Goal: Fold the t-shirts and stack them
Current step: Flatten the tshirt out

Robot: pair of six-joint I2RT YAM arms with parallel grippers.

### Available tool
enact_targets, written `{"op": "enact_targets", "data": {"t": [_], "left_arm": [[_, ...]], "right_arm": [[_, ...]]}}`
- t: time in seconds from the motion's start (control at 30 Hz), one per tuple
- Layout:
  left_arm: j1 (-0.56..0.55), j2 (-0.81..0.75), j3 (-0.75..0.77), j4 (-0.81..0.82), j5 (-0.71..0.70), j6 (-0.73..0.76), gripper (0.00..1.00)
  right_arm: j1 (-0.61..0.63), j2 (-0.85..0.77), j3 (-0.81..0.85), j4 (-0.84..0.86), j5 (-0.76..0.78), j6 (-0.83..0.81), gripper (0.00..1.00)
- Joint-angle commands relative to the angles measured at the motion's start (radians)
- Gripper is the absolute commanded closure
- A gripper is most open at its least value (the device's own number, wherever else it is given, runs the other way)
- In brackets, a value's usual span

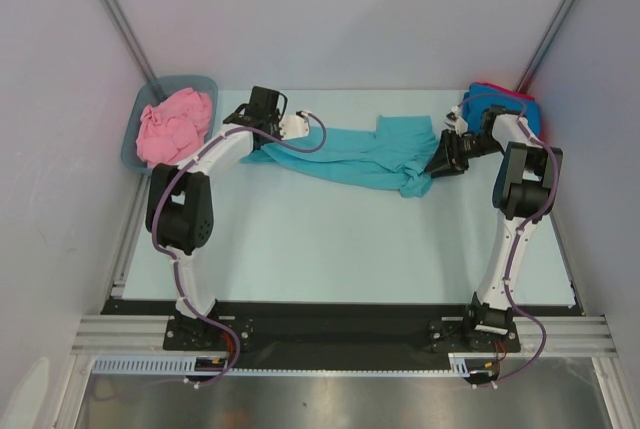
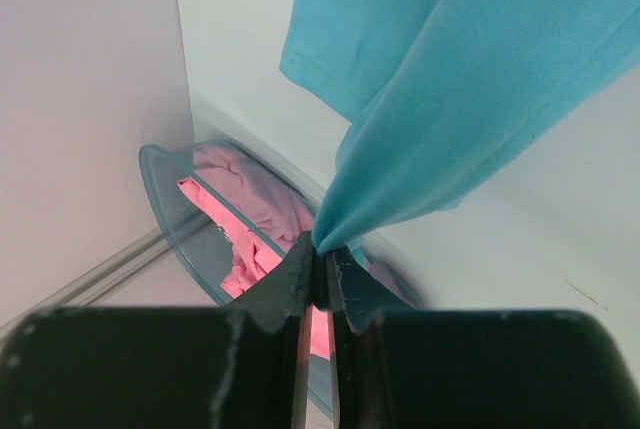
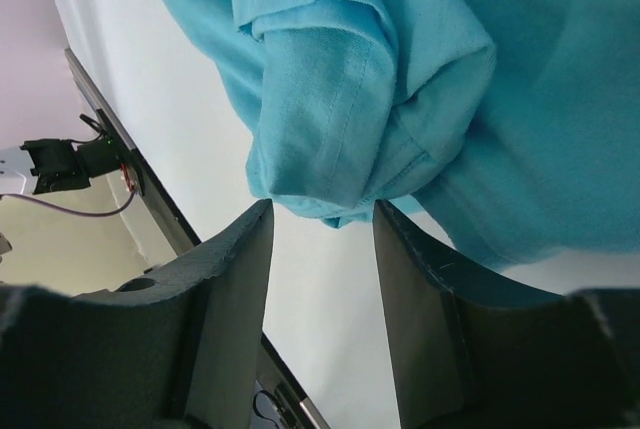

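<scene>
Teal t-shirt (image 1: 350, 154) lies stretched sideways across the upper middle of the worktop (image 1: 320, 249), crumpled, with a bunched end at its right. Left tool (image 2: 320, 274) is closed tight on the teal t-shirt's left end: in the left wrist view, cloth fans up and right from the pinched tips. Behind those tips is the tub (image 2: 165, 184), with pink cloth inside.

Right tool (image 3: 322, 214) has its jaws apart. A folded, hemmed lump of the teal t-shirt sits right at the fingertips, in the gap's mouth. The cloth is not clamped; can't tell if it touches the pads. In the top view the right tool (image 1: 440, 164) is at the shirt's right bunched end.

Pink t-shirt (image 1: 175, 124) is a wadded heap in the tub (image 1: 130, 144), upper left corner of the worktop, just left of the left arm's wrist. Blue t-shirt (image 1: 490, 97) is in the upper right corner behind the right arm, and a red t-shirt (image 1: 520, 96) edge shows along its top. Which of the two lies on top is unclear, since the arm partly covers them.
</scene>
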Motion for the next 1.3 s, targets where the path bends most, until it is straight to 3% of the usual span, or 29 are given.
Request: {"op": "enact_targets", "data": {"t": [0.0,0.87,1.07,1.1,1.13,1.2,1.27], "left_arm": [[-0.011,-0.030,-0.003,0.019,-0.012,0.004,0.87],[-0.013,-0.047,-0.028,0.034,-0.020,0.014,0.87],[-0.013,-0.047,-0.029,0.034,-0.018,0.008,0.87],[-0.015,-0.047,-0.031,0.034,-0.017,0.007,0.87],[-0.015,-0.045,-0.029,0.034,-0.017,0.005,0.87],[-0.015,-0.047,-0.029,0.034,-0.015,0.004,0.87],[-0.016,-0.047,-0.029,0.034,-0.015,0.004,0.87]], "right_arm": [[-0.003,0.007,0.043,-0.027,-0.028,-0.014,0.51],[0.064,0.022,0.045,-0.030,-0.011,-0.030,0.55],[0.069,0.009,0.042,-0.030,0.005,-0.030,0.73],[0.069,0.002,0.040,-0.028,0.009,-0.029,0.87],[0.069,-0.004,0.034,-0.024,0.017,-0.026,0.94],[0.069,-0.014,0.028,-0.013,0.038,-0.020,1.00],[0.069,-0.036,0.020,-0.004,0.067,-0.015,1.00]]}}
